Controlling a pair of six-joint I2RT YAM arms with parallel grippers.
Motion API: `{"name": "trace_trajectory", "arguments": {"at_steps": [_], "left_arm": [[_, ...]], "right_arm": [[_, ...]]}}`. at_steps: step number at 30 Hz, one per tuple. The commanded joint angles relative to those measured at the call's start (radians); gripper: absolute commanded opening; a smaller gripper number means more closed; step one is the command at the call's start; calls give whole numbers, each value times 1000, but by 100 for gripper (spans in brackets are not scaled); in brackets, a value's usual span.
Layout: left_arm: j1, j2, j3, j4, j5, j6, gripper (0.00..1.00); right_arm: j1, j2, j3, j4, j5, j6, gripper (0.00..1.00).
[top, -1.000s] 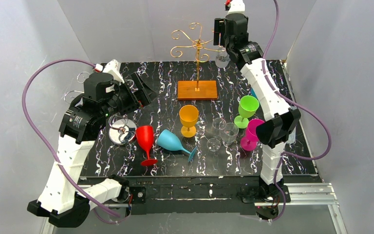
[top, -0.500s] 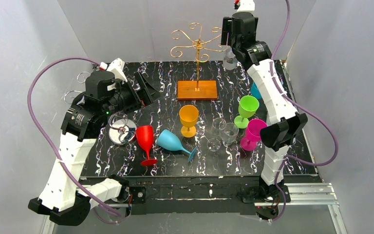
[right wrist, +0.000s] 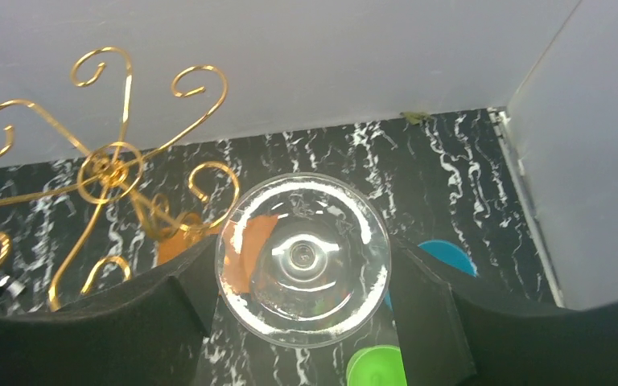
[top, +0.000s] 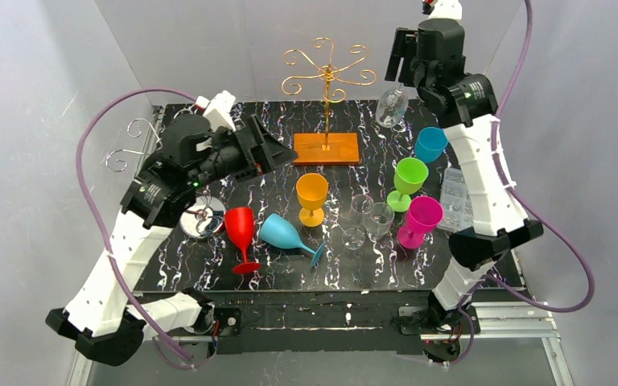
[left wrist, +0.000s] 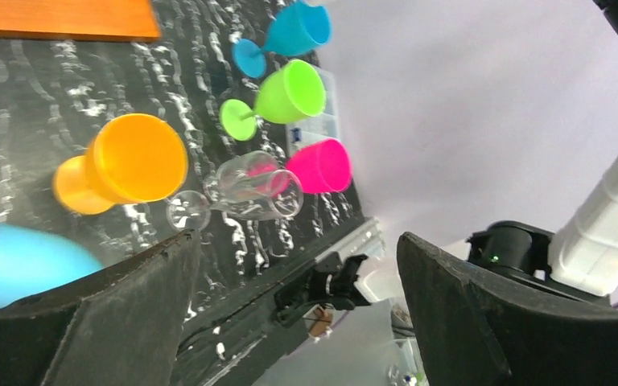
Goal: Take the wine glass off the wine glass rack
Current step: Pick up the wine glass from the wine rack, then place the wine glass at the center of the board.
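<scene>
Lower frame, top view: red goblet (top: 240,229) and blue goblet (top: 283,233) tipped on side, both matte, plastic-looking. Clear glasses (top: 368,217) clustered on marbled black tabletop (top: 209,273).
Mid-left: left gripper (top: 280,149) hovers, jaws apart, empty.
Upper centre: gold wire rack (top: 327,100), scrolled arms, orange wooden base.
Upper right: right gripper (top: 395,80), jaws clamped on wine glass (top: 390,108), apparently at foot. Glass hangs beside rack, near right scroll, not touching.
Glass thin, smooth, likely slippery: grip firmly, swing away from scrolls, lower gently onto bare tabletop, avoiding teal goblet (top: 430,143) below.
</scene>
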Motion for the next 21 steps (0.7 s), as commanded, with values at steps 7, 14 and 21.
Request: {"name": "trace_trajectory", "arguments": {"at_steps": [7, 14, 21], "left_arm": [[-213, 156, -108, 450, -146, -173, 81], [-222, 235, -190, 692, -148, -241, 72], [-197, 289, -221, 875, -78, -284, 64]], "right_arm": [[-3, -155, 7, -104, -230, 188, 43], [-3, -188, -2, -88, -350, 307, 43], [-3, -175, 1, -53, -453, 383, 42]]}}
